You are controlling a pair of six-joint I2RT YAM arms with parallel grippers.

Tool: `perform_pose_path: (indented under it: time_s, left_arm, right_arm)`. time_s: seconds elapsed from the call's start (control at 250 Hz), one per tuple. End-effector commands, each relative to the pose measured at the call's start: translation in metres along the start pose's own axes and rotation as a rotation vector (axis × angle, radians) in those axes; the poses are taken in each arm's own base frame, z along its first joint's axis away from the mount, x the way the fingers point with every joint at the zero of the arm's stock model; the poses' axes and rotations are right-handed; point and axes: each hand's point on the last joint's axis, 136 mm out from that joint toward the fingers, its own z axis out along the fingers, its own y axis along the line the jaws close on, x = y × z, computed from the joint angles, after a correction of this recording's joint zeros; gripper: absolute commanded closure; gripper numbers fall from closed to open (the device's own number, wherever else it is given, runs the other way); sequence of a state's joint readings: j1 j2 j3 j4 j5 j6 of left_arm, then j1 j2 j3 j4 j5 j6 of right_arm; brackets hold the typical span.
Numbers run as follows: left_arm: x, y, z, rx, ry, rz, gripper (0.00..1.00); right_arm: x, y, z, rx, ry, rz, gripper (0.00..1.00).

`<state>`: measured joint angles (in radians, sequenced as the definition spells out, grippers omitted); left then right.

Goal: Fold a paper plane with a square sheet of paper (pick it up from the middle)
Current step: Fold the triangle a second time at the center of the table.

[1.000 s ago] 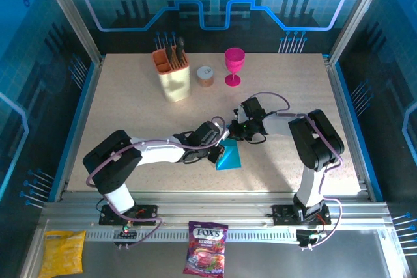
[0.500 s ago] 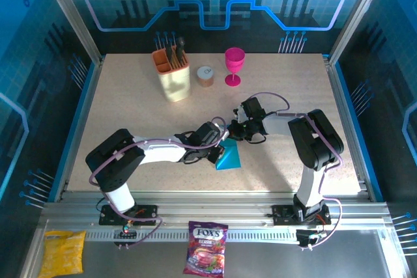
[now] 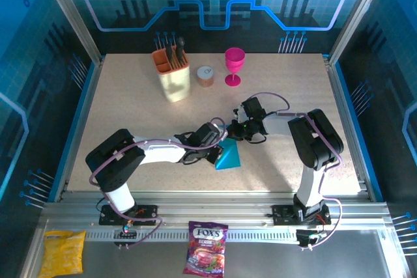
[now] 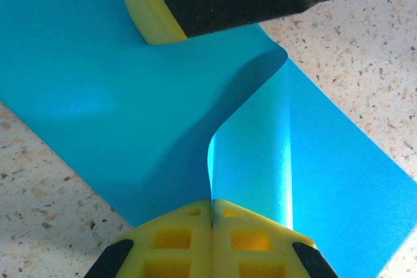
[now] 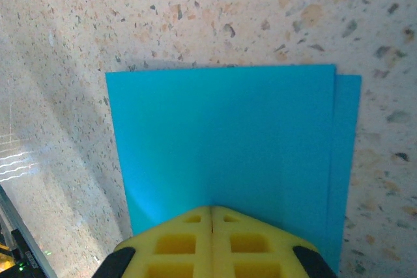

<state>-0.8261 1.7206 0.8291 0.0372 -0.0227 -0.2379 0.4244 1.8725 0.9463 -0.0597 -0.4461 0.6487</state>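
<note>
Top view: thin cyan-blue square sheet of paper (image 3: 229, 158), part-folded, lies on the speckled beige table (image 3: 130, 109), near-centre.
Left wrist: my left gripper (image 4: 210, 218), pads together, pinches a lifted flap's edge.
Right wrist: my right gripper (image 5: 210, 221), pressed together, rests on doubled paper.
Judged light, limp, slippery; take edges.

Curled blue paper (image 4: 98, 83), closed left tool (image 4: 210, 205) touching
</note>
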Motion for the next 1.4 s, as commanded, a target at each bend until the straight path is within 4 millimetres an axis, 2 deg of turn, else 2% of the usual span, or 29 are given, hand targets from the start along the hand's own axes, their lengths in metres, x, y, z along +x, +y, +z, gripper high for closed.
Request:
perform_pose_path:
  time_s: [0.0,0.232,0.767,1.394]
  left_arm:
    - [0.000,0.002,-0.004,0.003,-0.013,-0.028,1.00]
    - [0.004,0.005,-0.003,-0.005,-0.010,-0.038,1.00]
    - [-0.010,0.001,0.000,-0.007,-0.018,-0.019,1.00]
    - [0.008,0.008,0.001,-0.025,0.004,-0.040,1.00]
  right_arm:
    - [0.027,-0.042,0.012,0.121,0.079,0.064,1.00]
    - [0.026,-0.041,0.013,0.119,0.079,0.060,1.00]
    - [0.028,-0.046,0.013,0.121,0.084,0.070,1.00]
    - [0.028,-0.047,0.013,0.115,0.084,0.076,1.00]
